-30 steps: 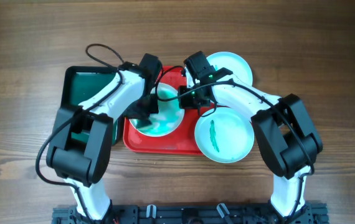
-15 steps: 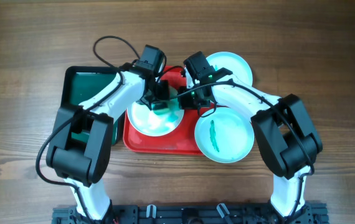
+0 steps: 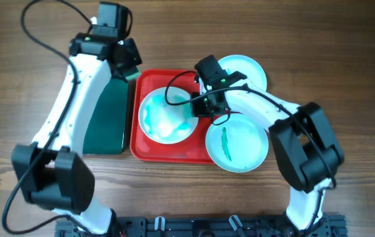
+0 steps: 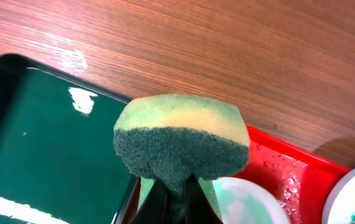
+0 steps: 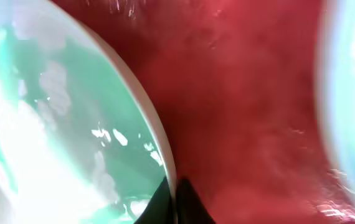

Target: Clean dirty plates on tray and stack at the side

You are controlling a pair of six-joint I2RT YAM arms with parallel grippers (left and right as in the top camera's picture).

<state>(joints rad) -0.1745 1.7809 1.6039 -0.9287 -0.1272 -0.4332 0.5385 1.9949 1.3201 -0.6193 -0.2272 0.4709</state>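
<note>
so, the left arm stretches far back, left hand (image 4: 176,190) pinching a sponge (image 4: 180,140) above the green tray's (image 3: 105,118) far corner. right hand (image 5: 176,196) sits low, pressed together on the rim of the smeared plate (image 3: 164,117) in the red tray (image 3: 174,153); a streaked plate (image 3: 237,145) overlaps the red tray's right edge.

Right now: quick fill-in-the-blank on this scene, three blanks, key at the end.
1. The left hand grips a sponge, yellowish on one side and dark ____ on the other.
2. The right hand pinches the rim of the smeared plate lying in the ____ tray.
3. In all, ____ plates are in view.
Missing words: green; red; three.
</note>
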